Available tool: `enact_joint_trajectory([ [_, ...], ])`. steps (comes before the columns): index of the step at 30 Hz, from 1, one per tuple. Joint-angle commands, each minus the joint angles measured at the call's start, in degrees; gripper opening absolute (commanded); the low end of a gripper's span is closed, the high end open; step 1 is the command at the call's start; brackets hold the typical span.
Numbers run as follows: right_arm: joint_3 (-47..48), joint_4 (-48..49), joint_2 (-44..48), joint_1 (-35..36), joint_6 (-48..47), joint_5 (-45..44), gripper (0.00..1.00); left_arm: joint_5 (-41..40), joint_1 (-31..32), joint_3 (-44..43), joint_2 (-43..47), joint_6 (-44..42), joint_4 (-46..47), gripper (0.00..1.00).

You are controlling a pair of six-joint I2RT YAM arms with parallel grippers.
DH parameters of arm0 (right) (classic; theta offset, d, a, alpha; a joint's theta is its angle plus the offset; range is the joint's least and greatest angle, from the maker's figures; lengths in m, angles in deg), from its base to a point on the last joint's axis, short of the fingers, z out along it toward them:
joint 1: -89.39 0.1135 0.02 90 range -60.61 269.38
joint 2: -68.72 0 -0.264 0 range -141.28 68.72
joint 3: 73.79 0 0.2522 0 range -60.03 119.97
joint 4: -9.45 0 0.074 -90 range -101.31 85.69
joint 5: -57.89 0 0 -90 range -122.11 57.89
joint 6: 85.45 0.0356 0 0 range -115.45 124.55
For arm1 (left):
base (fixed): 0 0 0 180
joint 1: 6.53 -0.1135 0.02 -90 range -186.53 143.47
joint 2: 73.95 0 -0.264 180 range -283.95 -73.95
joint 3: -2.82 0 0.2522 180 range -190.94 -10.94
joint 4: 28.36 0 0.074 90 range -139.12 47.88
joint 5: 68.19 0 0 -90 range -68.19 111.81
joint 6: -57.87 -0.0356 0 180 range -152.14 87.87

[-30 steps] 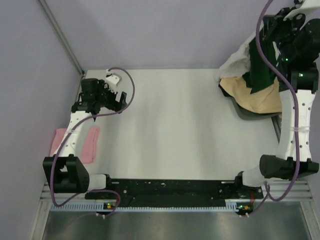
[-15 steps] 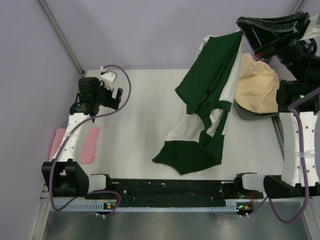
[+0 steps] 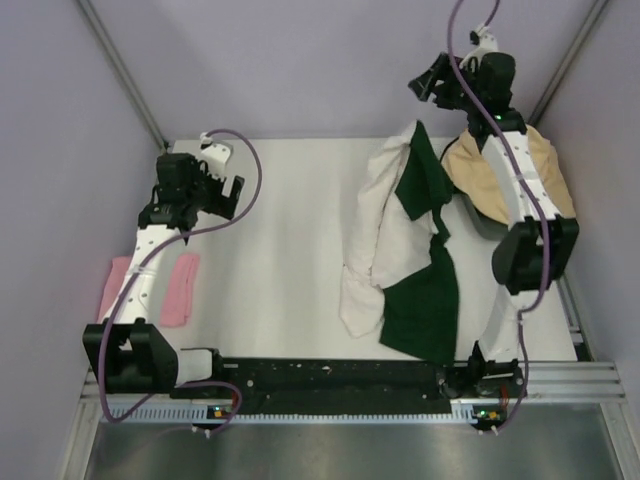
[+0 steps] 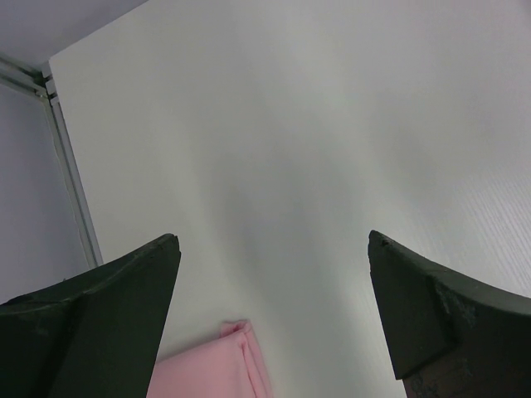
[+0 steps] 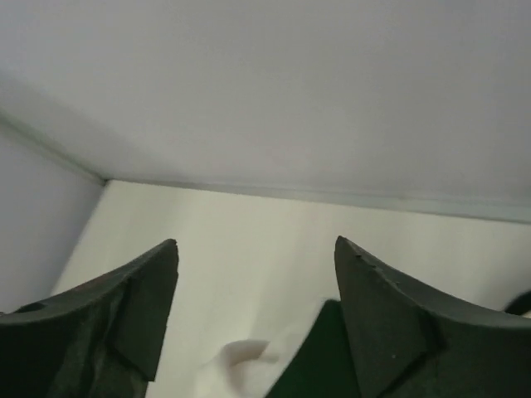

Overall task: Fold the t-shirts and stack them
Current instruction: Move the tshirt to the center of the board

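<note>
left gripper (image 4: 272, 240): jaws spread wide with nothing between them; it hovers over bare table (image 4: 348, 116) near the far-left corner.
right gripper (image 5: 257, 242): jaws spread wide and empty; it is raised high at the far edge, facing the back wall (image 5: 290, 75).
white and green t-shirt (image 3: 385, 240): below the right gripper and apart from its fingers. It lies rumpled in a long strip on the table, running from under that gripper back toward the arm bases. White cloth lies along the left side and dark green at the far end and the near end. No lettering or print can be made out.
pale tan t-shirt (image 3: 478, 178): to the right of and below the right gripper, bunched under that arm's forearm, just beside the white and green t-shirt.
pink t-shirt (image 3: 183, 290): behind the left gripper, toward its arm base, flat at the table's left edge and partly hidden by the arm. One corner shows low between the fingers in the left wrist view.
</note>
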Motion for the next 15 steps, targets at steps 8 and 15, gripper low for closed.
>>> enact_joint_trajectory([
  [8, -7.47, -33.48, 2.75, 1.71, -17.6, -35.0, 0.99, 4.99, 8.07, 0.07, -0.8, -8.94, -7.09, 0.97],
  [15, -35.53, -32.6, 17.1, 0.22, -12.87, -38.54, 0.99, 4.83, 34.68, 3.06, -3.69, -16.42, -15.0, 0.85],
])
